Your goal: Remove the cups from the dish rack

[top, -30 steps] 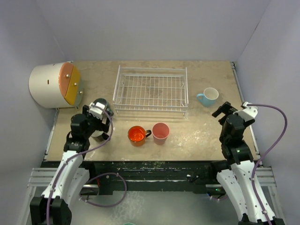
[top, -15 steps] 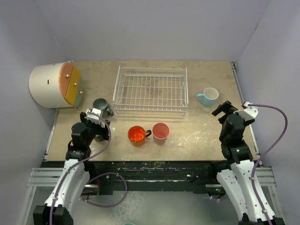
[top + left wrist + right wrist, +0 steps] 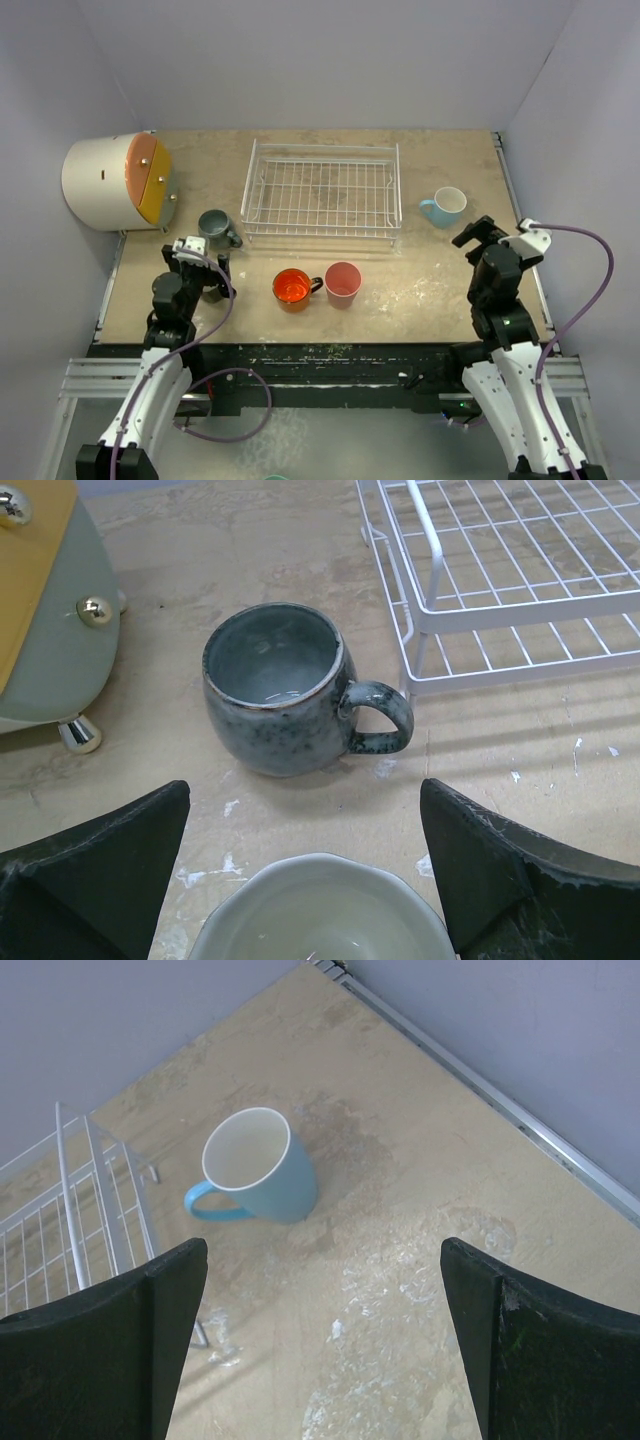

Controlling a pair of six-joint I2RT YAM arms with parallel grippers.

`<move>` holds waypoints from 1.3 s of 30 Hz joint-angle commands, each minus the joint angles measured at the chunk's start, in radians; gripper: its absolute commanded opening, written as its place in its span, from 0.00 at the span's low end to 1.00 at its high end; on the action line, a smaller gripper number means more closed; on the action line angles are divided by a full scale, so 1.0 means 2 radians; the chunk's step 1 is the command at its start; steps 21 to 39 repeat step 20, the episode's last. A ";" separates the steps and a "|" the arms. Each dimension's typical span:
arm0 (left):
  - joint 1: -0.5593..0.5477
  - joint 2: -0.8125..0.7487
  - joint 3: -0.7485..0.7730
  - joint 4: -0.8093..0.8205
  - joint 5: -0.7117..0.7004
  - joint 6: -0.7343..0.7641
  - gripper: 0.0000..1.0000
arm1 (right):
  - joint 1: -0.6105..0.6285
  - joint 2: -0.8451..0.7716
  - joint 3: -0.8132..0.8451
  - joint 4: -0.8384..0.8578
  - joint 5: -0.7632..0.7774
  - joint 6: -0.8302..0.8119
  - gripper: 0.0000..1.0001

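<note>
Since dish rack [image 3: 322, 190] holds no cups, unloading looks finished. Grey-teal mug [image 3: 275, 690] upright off rack's left corner; orange mug [image 3: 293, 288] and pink tumbler [image 3: 343, 282] apart in front; light blue mug [image 3: 258, 1165] right of rack. Left gripper [image 3: 305, 800] released, spread over pale-lined cup [image 3: 320, 910]. Right gripper [image 3: 322, 1255] released, nothing held. Bare table [image 3: 430, 290] toward right near edge.
</note>
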 commanded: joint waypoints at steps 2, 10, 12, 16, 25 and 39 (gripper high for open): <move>0.002 0.010 -0.005 -0.001 -0.026 -0.005 0.99 | 0.000 -0.008 -0.016 0.034 0.024 -0.001 1.00; 0.002 0.011 -0.005 -0.001 -0.026 -0.004 0.99 | 0.000 -0.016 -0.046 0.074 0.053 -0.045 1.00; 0.002 0.011 -0.005 -0.001 -0.026 -0.004 0.99 | 0.000 -0.023 -0.064 0.097 0.038 -0.066 1.00; 0.002 0.013 -0.005 0.000 -0.026 -0.005 0.99 | 0.000 -0.038 -0.083 0.116 0.044 -0.068 1.00; 0.002 0.010 -0.005 -0.002 -0.026 -0.004 0.99 | 0.000 -0.054 -0.104 0.139 0.050 -0.073 1.00; 0.002 0.010 -0.005 -0.002 -0.026 -0.004 0.99 | 0.000 -0.054 -0.104 0.139 0.050 -0.073 1.00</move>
